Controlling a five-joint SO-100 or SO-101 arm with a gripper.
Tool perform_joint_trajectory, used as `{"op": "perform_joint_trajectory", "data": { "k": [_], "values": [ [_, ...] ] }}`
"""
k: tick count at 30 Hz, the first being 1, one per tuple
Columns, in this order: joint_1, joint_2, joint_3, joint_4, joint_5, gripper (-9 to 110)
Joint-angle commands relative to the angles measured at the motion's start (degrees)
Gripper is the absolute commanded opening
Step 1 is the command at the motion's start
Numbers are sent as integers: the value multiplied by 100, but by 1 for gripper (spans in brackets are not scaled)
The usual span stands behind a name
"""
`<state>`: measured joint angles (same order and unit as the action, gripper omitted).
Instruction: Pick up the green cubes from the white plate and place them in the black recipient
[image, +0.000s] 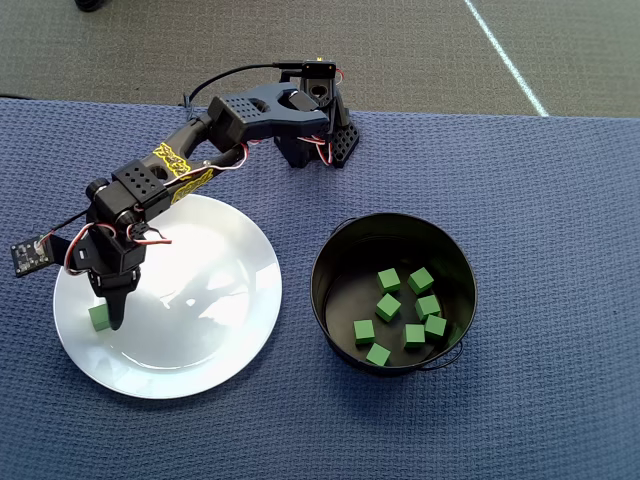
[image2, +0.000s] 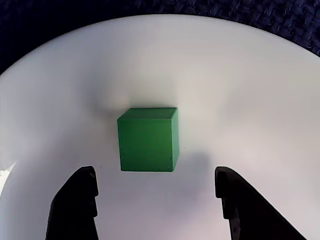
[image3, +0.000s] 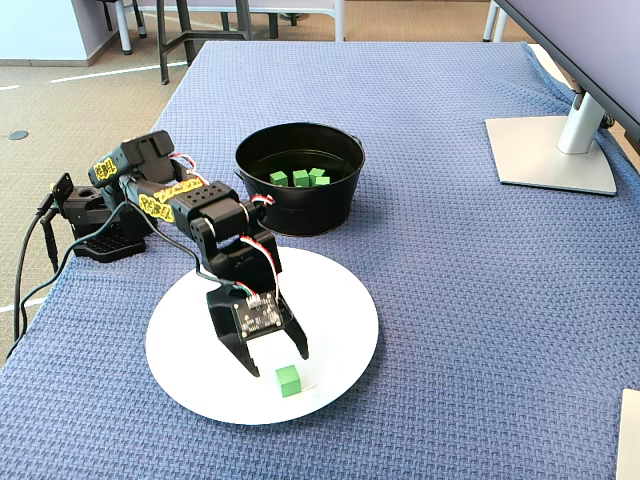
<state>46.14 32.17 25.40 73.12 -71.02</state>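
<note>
One green cube (image2: 148, 139) lies alone on the white plate (image2: 225, 75), near its left side in the overhead view (image: 98, 317). My gripper (image2: 155, 175) hovers over the plate, open, its two black fingers (image2: 75, 205) spread wider than the cube. The cube sits just beyond the fingertips, centred on the gap, and nothing touches it. In the fixed view the gripper (image3: 278, 360) points down at the cube (image3: 289, 380) near the plate's (image3: 335, 300) front. The black recipient (image: 345, 255) stands right of the plate (image: 200, 300) and holds several green cubes (image: 388, 279).
A blue woven cloth (image: 560, 200) covers the table. The arm's base (image: 320, 140) is at the back edge, behind plate and pot. A monitor stand (image3: 555, 150) sits at the far right in the fixed view, well away from the pot (image3: 300, 215).
</note>
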Motion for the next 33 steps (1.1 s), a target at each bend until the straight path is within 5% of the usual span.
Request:
{"op": "perform_joint_trajectory", "data": {
  "k": [1, 13, 27, 33],
  "values": [
    [-18, -70, -606, -123, -123, 22],
    [26, -290, -650, -510, -299, 20],
    [88, -211, -598, -791, -62, 0],
    [26, 1345, -105, 615, 844, 0]
  ]
}}
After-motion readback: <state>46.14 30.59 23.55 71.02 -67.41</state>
